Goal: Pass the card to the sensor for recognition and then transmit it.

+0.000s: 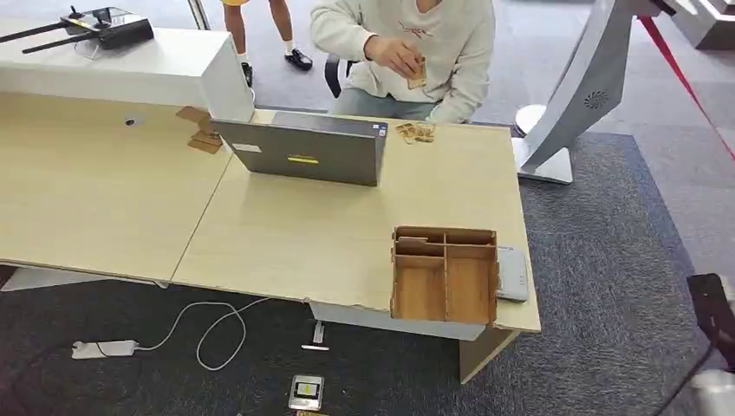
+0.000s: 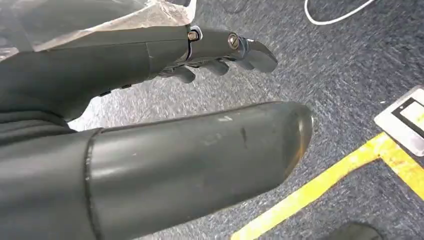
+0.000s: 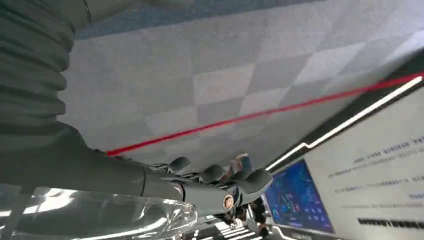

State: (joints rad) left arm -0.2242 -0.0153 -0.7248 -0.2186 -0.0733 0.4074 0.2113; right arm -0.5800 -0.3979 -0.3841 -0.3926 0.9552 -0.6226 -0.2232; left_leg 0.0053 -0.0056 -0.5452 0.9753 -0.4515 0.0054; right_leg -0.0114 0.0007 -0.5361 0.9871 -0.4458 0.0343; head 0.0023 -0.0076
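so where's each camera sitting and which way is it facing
Head view: high on the robot, looking forward and down at the desk, laptop, wooden organizer and a seated person holding a card; a dark part of the robot at the lower right edge.
Left wrist view: behind the left robot hand, facing carpet.
Right wrist view: behind the right robot hand, facing a screen wall.
Head and left wrist views share the white cable.

You'll see the small tan card [image 1: 418, 74] held by the seated person, and the grey sensor [image 1: 511, 272] flat beside the wooden organizer.
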